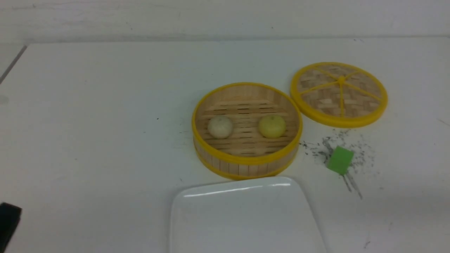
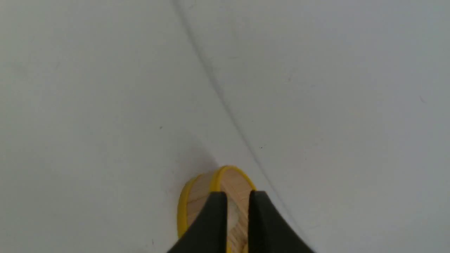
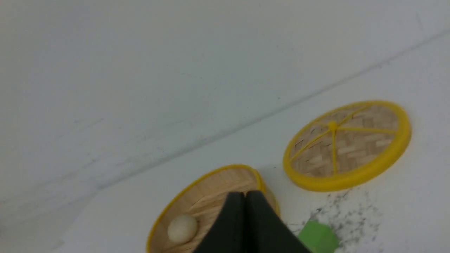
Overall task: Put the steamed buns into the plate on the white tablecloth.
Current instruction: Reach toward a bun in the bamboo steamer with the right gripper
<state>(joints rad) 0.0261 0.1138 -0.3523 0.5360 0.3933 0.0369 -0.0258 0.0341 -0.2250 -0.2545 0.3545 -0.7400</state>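
Observation:
Two steamed buns lie in a round yellow-rimmed bamboo basket (image 1: 246,160): an off-white one (image 1: 220,126) on the left and a pale yellow one (image 1: 272,126) on the right. The white plate (image 1: 242,218) lies empty just in front of the basket on the white tablecloth (image 1: 88,140). My left gripper (image 2: 238,194) has a narrow gap between its fingers with nothing in it, and the basket (image 2: 198,196) lies beyond it. My right gripper (image 3: 245,192) is shut and empty short of the basket (image 3: 211,189). The off-white bun (image 3: 182,228) shows there; the yellow one is hidden.
The woven yellow-rimmed lid (image 1: 339,94) lies flat to the back right of the basket and also shows in the right wrist view (image 3: 346,146). A small green cube (image 1: 340,160) sits on dark specks right of the basket. A black part of my left arm (image 1: 8,225) shows at the lower left edge.

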